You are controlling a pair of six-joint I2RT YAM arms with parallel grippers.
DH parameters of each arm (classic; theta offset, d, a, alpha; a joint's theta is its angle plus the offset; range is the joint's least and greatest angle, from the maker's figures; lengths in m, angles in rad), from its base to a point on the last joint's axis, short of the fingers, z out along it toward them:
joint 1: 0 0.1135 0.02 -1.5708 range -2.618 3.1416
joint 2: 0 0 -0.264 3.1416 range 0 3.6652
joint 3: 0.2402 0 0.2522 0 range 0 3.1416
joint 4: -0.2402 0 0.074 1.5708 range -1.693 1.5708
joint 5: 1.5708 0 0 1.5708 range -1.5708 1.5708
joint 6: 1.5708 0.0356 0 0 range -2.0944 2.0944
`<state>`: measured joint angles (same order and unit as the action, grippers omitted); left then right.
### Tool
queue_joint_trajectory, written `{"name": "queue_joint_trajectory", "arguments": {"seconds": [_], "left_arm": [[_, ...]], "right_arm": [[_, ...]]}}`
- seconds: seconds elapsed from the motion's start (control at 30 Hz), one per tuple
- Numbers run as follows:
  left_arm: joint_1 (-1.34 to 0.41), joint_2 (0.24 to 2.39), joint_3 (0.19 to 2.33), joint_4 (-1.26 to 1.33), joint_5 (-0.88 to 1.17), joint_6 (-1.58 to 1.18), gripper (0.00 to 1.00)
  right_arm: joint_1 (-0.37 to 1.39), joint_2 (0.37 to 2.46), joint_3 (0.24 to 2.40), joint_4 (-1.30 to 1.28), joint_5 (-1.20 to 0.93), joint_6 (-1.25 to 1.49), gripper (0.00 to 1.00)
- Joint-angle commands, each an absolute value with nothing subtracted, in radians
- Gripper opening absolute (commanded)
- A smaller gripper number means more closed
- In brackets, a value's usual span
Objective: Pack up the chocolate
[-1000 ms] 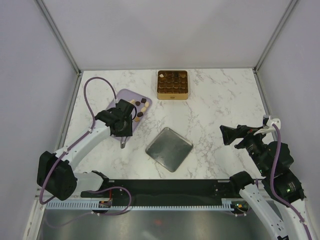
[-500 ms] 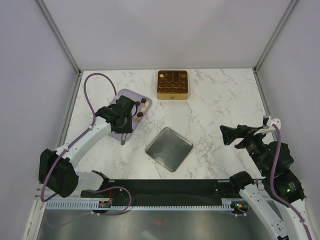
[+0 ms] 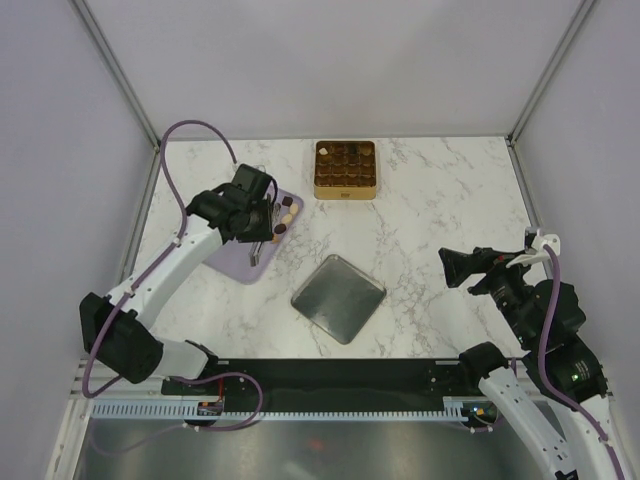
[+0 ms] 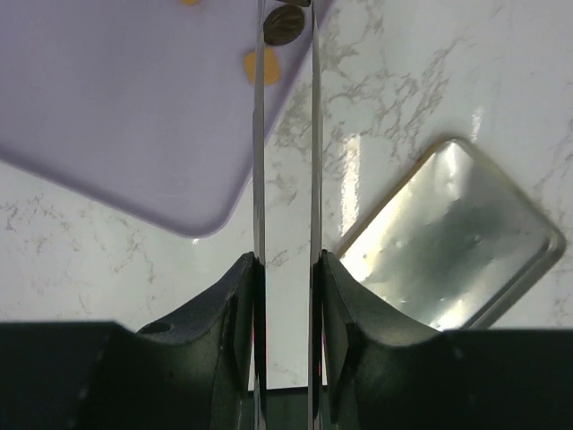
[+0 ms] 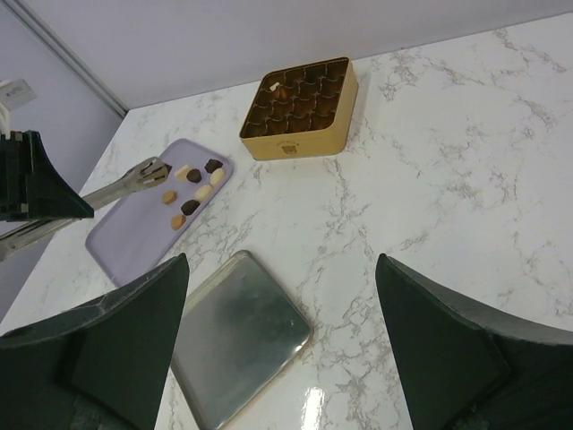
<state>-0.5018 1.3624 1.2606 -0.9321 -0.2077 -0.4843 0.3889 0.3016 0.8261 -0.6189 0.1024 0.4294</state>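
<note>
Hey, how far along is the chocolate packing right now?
Early on. Done: one pale piece sits in the gold tin; most compartments look empty. In hand: the left tool holds a brown piece above the lilac board. Left: several chocolates lie on the board; the right tool hangs open, empty.

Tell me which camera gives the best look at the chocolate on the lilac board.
Right wrist: the chocolate lies spread on the lilac board, its pieces clearly separate. Top external shows only small specks beside the left arm. Left wrist catches just a few at its top edge.
</note>
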Motion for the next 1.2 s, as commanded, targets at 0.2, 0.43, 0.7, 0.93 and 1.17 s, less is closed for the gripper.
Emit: {"name": "queue_joint_trajectory", "arguments": {"seconds": [0.2, 0.43, 0.7, 0.93, 1.17], "left_arm": [[-0.575, 1.627, 1.682, -0.857, -0.130, -0.413, 0.38], [-0.604, 1.868, 1.949, -0.822, -0.103, -0.335, 0.38], [-0.607, 2.094, 2.193, -0.775, -0.061, -0.293, 0.38], [-0.607, 2.169, 2.206, -0.624, -0.037, -0.255, 0.38], [-0.607, 2.253, 2.218, -0.529, -0.070, -0.227, 0.39]], "right_arm": [[0.393, 0.318, 0.831, -0.572, 0.135, 0.410, 0.94], [0.394, 0.339, 0.864, -0.569, 0.176, 0.387, 0.94], [0.393, 0.354, 0.876, -0.566, 0.189, 0.376, 0.94], [0.393, 0.365, 0.874, -0.566, 0.192, 0.376, 0.94], [0.393, 0.373, 0.880, -0.566, 0.206, 0.377, 0.94]]}}
